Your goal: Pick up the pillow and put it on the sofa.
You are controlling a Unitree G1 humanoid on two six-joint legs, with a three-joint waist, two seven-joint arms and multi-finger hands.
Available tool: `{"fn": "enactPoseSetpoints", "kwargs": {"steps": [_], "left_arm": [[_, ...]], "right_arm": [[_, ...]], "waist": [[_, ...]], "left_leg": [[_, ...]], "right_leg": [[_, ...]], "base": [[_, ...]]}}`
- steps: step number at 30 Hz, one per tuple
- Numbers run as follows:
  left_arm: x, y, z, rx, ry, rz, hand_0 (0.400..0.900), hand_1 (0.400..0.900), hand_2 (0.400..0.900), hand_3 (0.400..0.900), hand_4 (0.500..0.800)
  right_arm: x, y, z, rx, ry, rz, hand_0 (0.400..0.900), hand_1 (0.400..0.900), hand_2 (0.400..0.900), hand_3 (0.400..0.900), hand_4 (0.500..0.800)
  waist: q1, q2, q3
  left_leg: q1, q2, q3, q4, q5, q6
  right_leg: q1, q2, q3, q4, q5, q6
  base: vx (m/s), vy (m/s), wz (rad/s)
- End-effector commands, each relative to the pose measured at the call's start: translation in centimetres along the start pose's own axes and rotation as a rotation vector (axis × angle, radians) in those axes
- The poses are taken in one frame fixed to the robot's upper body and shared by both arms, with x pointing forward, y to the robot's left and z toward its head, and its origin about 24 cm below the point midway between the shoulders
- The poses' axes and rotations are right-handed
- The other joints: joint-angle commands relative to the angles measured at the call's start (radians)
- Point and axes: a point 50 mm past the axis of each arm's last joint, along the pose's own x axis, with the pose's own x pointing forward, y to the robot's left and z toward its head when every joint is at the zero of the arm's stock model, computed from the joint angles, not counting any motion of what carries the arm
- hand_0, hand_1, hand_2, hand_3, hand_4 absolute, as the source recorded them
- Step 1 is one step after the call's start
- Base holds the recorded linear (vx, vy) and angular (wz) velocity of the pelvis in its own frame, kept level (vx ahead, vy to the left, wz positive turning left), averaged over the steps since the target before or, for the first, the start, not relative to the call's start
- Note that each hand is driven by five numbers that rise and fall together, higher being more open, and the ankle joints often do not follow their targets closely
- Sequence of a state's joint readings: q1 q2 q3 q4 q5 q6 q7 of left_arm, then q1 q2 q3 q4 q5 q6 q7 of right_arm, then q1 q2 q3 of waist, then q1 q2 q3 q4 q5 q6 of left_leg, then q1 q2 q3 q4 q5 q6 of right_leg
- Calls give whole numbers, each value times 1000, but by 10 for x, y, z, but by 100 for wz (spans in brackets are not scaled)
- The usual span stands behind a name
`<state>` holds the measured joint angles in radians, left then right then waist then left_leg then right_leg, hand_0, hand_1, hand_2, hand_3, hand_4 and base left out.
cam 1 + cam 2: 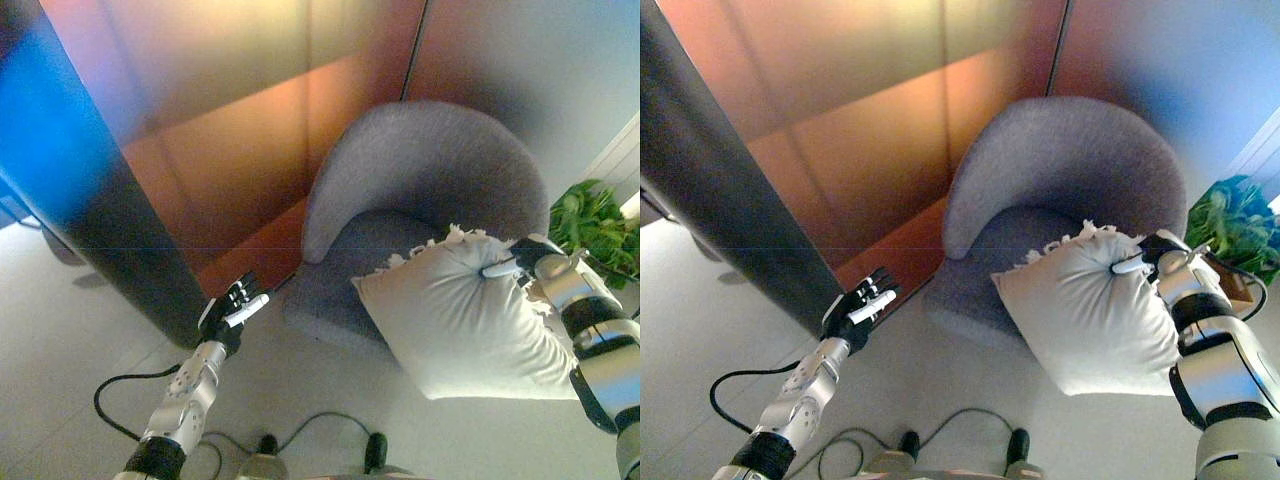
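1. Pillow [470, 320] count first: we see one, white, with a frilled fringe along its upper edge. It hangs in the air in front of the grey sofa [420, 180], tilted. Its long axis runs on a diagonal from the upper left corner near the seat down to the lower right corner beside our right forearm. The fringed edge faces up toward the sofa's back, and the broad face looks toward us.
2. Our right hand [520, 262] grasps the pillow at its upper right edge. The dark fingers are curled into the fabric, which puckers around them, and one white-tipped finger lies across the cloth.
3. The pillow's upper left corner overlaps the front of the seat cushion in both eye views. We cannot tell whether it touches the seat.
4. We see one sofa, a rounded single-seat tub shape, standing against a brown panelled wall [230, 130].
5. Our left hand [235, 305] is held low at the left, well apart from the pillow. Its fingers are straight and relaxed, and it holds nothing.
6. One green potted plant [595, 225] stands to the right of the sofa, behind our right arm.
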<state>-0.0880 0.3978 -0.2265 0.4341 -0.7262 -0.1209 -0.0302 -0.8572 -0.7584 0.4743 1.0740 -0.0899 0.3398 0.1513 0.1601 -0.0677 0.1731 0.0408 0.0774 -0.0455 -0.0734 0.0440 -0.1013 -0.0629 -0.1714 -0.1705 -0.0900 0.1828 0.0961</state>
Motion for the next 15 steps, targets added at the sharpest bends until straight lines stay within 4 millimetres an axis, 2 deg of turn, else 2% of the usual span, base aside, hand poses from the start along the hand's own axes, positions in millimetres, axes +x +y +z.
{"fn": "enactPoseSetpoints", "kwargs": {"steps": [1,3,6,15], "left_arm": [[31,-49,95,20,-374,-200,900,900,900,900,800],[32,-56,106,18,-419,-217,900,900,900,900,800],[32,-61,113,17,-454,-228,900,900,900,900,800],[32,-60,118,18,-470,-222,900,900,900,900,800]], "right_arm": [[-37,-105,75,46,-192,-364,400,400,400,400,500],[-41,-110,80,67,-200,-403,400,400,400,400,500],[-44,-117,84,74,-206,-449,400,400,400,400,500],[-49,-124,88,72,-172,-504,400,400,400,400,500]], "waist": [[32,25,92],[31,32,125],[28,37,154],[28,35,171]], "left_leg": [[-68,35,-49,-12,25,-14],[-100,36,-49,-13,37,-13],[-132,35,-46,-14,50,-12],[-149,19,-37,-14,55,-9]], "right_leg": [[70,-47,-25,10,-34,107],[43,-42,-22,9,-29,105],[16,-37,-22,10,-23,101],[-8,-43,-27,15,-16,100]], "base": [[-257,-41,-2],[-210,-31,-3],[-114,2,-4],[-10,5,-1]]}}
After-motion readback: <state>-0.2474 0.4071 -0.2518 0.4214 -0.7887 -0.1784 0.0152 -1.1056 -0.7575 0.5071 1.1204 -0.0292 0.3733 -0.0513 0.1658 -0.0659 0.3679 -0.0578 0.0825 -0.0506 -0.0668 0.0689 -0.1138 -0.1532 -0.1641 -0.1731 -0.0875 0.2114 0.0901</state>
